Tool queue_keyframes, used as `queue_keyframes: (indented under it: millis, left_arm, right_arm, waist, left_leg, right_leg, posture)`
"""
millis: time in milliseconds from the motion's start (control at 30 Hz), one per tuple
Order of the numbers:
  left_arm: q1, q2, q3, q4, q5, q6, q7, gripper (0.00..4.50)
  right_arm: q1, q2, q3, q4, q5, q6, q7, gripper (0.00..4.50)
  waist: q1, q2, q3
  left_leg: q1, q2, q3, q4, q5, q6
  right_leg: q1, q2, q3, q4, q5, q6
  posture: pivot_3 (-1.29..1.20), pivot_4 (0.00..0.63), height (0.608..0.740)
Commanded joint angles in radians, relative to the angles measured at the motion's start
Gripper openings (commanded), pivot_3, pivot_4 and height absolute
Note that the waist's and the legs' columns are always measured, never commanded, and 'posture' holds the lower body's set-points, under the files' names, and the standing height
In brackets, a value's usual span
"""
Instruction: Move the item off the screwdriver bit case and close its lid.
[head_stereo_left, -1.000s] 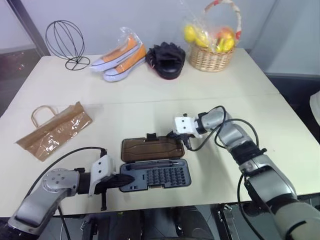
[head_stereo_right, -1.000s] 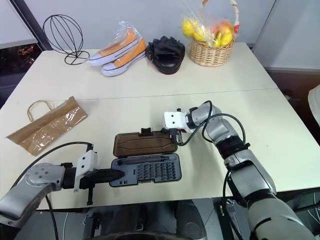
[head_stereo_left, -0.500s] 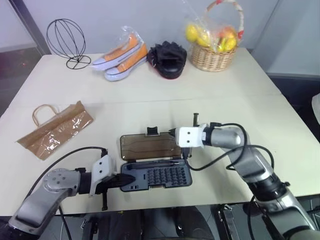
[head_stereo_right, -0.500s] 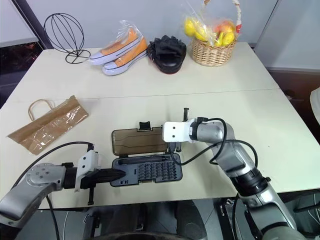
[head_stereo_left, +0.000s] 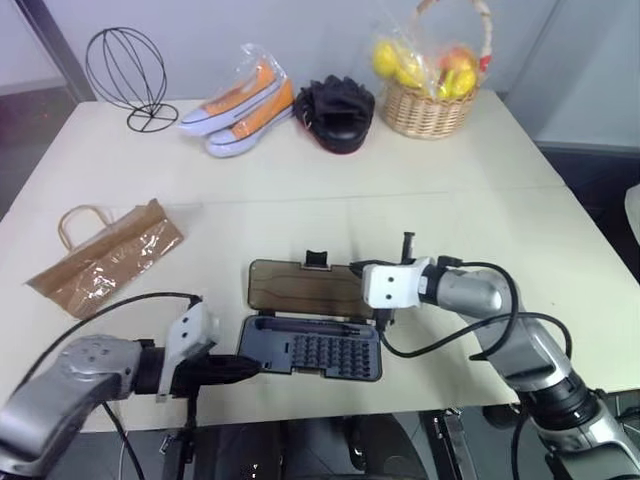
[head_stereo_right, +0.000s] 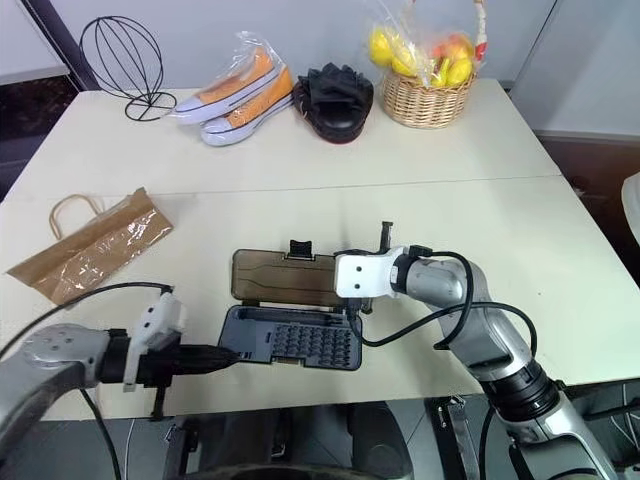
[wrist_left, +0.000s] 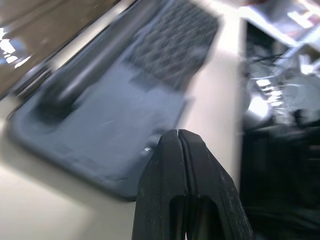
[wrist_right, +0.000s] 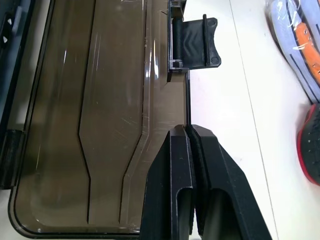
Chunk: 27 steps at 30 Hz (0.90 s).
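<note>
The pale cream rectangular tabletop is carrying everything shown. The right arm is reaching in from the near right edge, elbow bent, its forearm running leftward; the right hand is pointing left and slightly down, its two black fingers pressed together on nothing, hovering over the right end of the smoky brown translucent rectangular lid. The left arm is lying along the near left edge; the left hand is pointing right, fingers likewise closed and empty, its tips at the left end of the flat dark grey plastic screwdriver bit case. The case is lying open near the front edge, rows of bits exposed, lid folded back flat with its black latch tab pointing away. The flat brown kraft paper bag with clear front and looped handles is lying well apart, to the left.
</note>
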Motion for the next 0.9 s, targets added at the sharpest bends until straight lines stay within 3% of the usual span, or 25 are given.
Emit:
queue_keyframes:
  millis: [33, 167, 333, 467, 600, 900]
  left_arm:
    - [-0.038, 0.051, 0.165, -0.059, -0.227, 0.109, -0.023, 0.00]
    - [-0.188, 0.041, 0.234, 0.031, -0.407, 0.207, 0.075, 0.00]
    - [-0.419, 0.004, 0.247, 0.244, -0.432, 0.246, 0.190, 0.00]
    - [-0.570, -0.007, 0.162, 0.429, -0.241, 0.169, 0.225, 0.00]
    - [-0.614, -0.023, -0.007, 0.546, 0.006, -0.004, 0.133, 0.00]
    - [-0.660, -0.202, -0.234, 0.729, 0.302, -0.251, 0.057, 0.00]
  right_arm:
    - [0.002, -0.022, -0.021, -0.001, 0.005, -0.068, -0.026, 0.03]
    - [0.001, -0.031, -0.019, 0.011, 0.015, -0.134, -0.044, 0.03]
    - [-0.001, -0.042, -0.016, 0.026, 0.012, -0.225, -0.060, 0.03]
    - [0.011, -0.050, -0.019, 0.022, 0.014, -0.250, -0.063, 0.03]
    - [0.013, -0.049, -0.021, 0.020, 0.013, -0.261, -0.069, 0.03]
    - [0.023, -0.053, -0.028, -0.016, -0.004, -0.267, -0.080, 0.03]
  waist:
    - [0.000, 0.000, 0.000]
    - [0.003, 0.000, 0.000]
    - [0.000, -0.001, 0.000]
    - [0.000, -0.001, 0.000]
    - [0.000, 0.000, 0.000]
    - [0.008, -0.001, 0.000]
  left_leg:
    - [-0.001, 0.000, 0.000, 0.000, 0.000, 0.000]
    - [-0.002, 0.000, -0.001, 0.001, 0.000, 0.000]
    - [-0.002, -0.002, -0.001, 0.001, 0.000, 0.000]
    - [-0.003, -0.003, -0.001, 0.001, 0.000, 0.000]
    - [-0.003, -0.004, 0.000, 0.001, 0.001, -0.001]
    - [-0.008, -0.005, 0.001, 0.003, 0.001, -0.001]
  right_leg:
    - [-0.001, 0.000, 0.000, 0.000, 0.000, 0.000]
    - [-0.002, 0.001, -0.001, 0.000, 0.000, 0.000]
    - [-0.002, 0.002, -0.001, 0.001, 0.002, 0.003]
    - [-0.003, 0.002, -0.001, 0.002, 0.002, 0.004]
    - [-0.003, 0.002, -0.001, 0.002, 0.002, 0.004]
    - [-0.006, 0.001, -0.002, 0.002, 0.003, 0.004]
  posture:
    - [0.00, 0.150, 0.740]
    - [0.00, 0.150, 0.740]
    - [0.00, 0.150, 0.740]
    - [0.00, 0.150, 0.740]
    - [0.00, 0.150, 0.740]
    - [0.00, 0.150, 0.740]
